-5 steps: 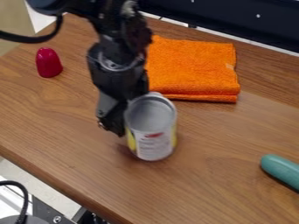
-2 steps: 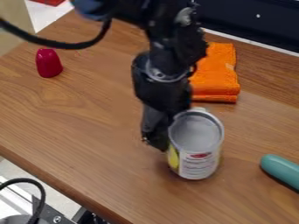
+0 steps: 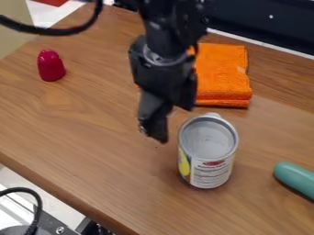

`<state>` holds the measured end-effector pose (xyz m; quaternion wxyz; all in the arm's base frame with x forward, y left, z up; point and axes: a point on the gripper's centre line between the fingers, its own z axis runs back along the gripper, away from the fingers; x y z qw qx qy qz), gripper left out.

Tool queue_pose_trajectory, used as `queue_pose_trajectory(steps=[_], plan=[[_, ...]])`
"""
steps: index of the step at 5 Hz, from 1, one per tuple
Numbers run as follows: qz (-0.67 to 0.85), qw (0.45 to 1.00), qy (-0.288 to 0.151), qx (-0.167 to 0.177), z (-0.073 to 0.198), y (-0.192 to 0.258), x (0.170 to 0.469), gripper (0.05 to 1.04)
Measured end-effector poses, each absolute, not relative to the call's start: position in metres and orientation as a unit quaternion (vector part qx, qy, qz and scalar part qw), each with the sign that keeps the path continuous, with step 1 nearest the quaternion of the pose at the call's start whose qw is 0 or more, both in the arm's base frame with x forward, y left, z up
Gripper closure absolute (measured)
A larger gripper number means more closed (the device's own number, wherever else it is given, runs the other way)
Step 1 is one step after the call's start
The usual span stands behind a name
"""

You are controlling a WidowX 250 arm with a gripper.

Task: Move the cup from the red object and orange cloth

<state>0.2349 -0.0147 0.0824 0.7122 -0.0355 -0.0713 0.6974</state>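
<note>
Bench [image 3: 86, 133]: near edge runs on a diagonal from left down to the near side; far edge lies along the dark panel [image 3: 264, 20]. Can [image 3: 208, 153] (the cup) stands right of center on the wood, well in from the near edge. Strip of wood between can and teal object [image 3: 295, 178] at right; wider stretch of wood on the left, between can and red object [image 3: 51, 65]. Orange cloth [image 3: 224, 75] is folded flat, far side of can, wood between them.

Can is upright, long axis vertical, open mouth up, printed label toward near side, yellow patch at its left. Red object also upright, rounded end up. Teal object lies on its side, rounded end pointing left-far.

Arm [image 3: 162, 50] comes in from the far side, covers part of the cloth, hangs steeply down. Pincer [image 3: 157, 131] sits just left of the can, apart from it; can't tell if spread or pressed together.
</note>
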Motion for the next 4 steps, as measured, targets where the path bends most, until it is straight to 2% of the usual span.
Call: queue_pose_trajectory(steps=[1, 2, 3, 4], plan=[[0.687, 0.722, -0.071, -0.037, 0.088, 0.002, 0.233, 0.085], [0.643, 0.763, -0.057, -0.023, 0.089, 0.024, 0.225, 0.085], [0.543, 0.839, -0.04, -0.012, 0.092, 0.048, 0.209, 0.085], [0.434, 0.899, -0.059, -0.012, 0.09, 0.062, 0.198, 0.085]])
